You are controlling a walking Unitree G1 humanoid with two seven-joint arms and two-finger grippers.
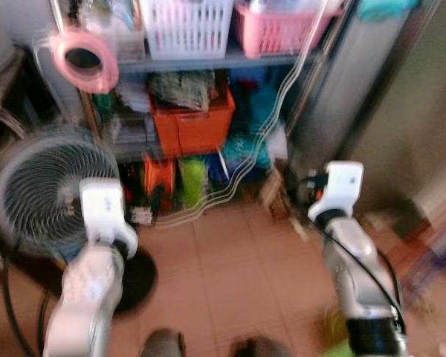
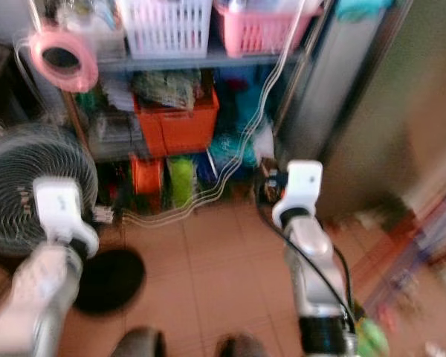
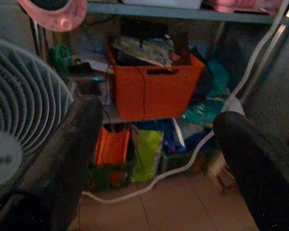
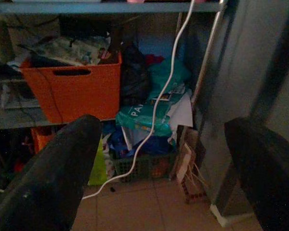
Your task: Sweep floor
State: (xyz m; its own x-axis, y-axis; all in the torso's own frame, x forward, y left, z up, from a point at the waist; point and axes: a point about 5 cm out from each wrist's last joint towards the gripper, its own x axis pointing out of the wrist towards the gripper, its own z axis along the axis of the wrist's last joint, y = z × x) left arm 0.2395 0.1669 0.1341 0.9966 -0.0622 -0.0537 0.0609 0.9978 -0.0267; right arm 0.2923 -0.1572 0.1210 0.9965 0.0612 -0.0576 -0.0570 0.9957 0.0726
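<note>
My left gripper (image 3: 156,115) is open, its two black fingers (image 3: 72,149) spread wide with nothing between them, and it points at the low shelves above the terracotta tiled floor (image 1: 230,275). Likewise my right gripper (image 4: 163,124) stands open and empty, aimed at the shelf's right end beside a grey cabinet. Both silver arms, left (image 1: 89,290) and right (image 1: 357,275), reach forward over the tiles. A white cable (image 1: 208,201) trails down from the shelf and along the floor. The eye views are blurred.
A metal shelf holds an orange bin (image 1: 193,123), a white basket (image 1: 186,26) and a pink basket (image 1: 279,30). A round fan (image 1: 37,193) with a black base (image 1: 137,279) stands at the left. A tall grey cabinet (image 1: 386,111) rises at the right.
</note>
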